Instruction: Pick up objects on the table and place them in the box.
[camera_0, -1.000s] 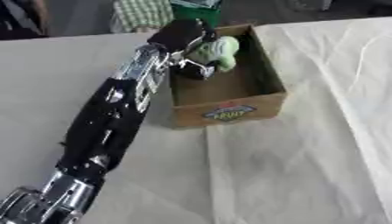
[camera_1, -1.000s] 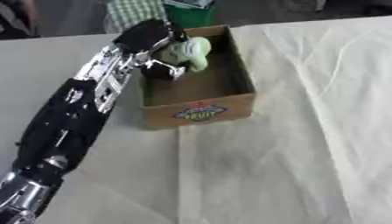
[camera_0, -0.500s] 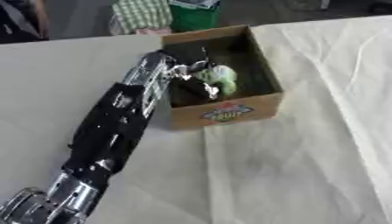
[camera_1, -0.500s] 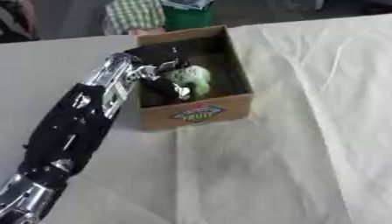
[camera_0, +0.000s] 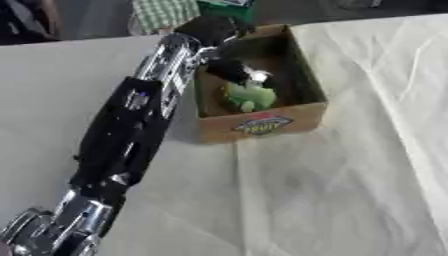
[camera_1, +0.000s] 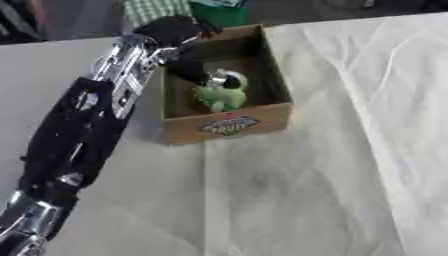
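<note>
On pale cloth-covered table (camera_0: 350, 190): open cardboard box (camera_0: 302, 107), printed fruit label (camera_0: 260, 124) on near wall. Inside box, toward near wall: green object (camera_0: 248, 96), lumpy, pale green with a small white patch at top; resting on box floor, shape otherwise unclear. Left arm (camera_0: 131, 130) black with silver joints, entering from lower left corner, stretched diagonally up to box's left wall and crossing over its rim. Left hand (camera_1: 178, 30) above far-left corner of box, wrist bent, dark fingers (camera_1: 199, 74) reaching down into box interior. Fingertips just above and behind green object, close to its white patch; contact or a small gap, cannot tell. Fingers look fairly straight rather than curled round anything, but dark hand against shadowed box wall, so how far open: cannot tell. Right hand nowhere in either view. Beyond far edge of table: checked green-and-white fabric (camera_0: 164, 12) and a dark green container (camera_1: 219, 12), both behind box. Cloth creased in long folds right of box.
</note>
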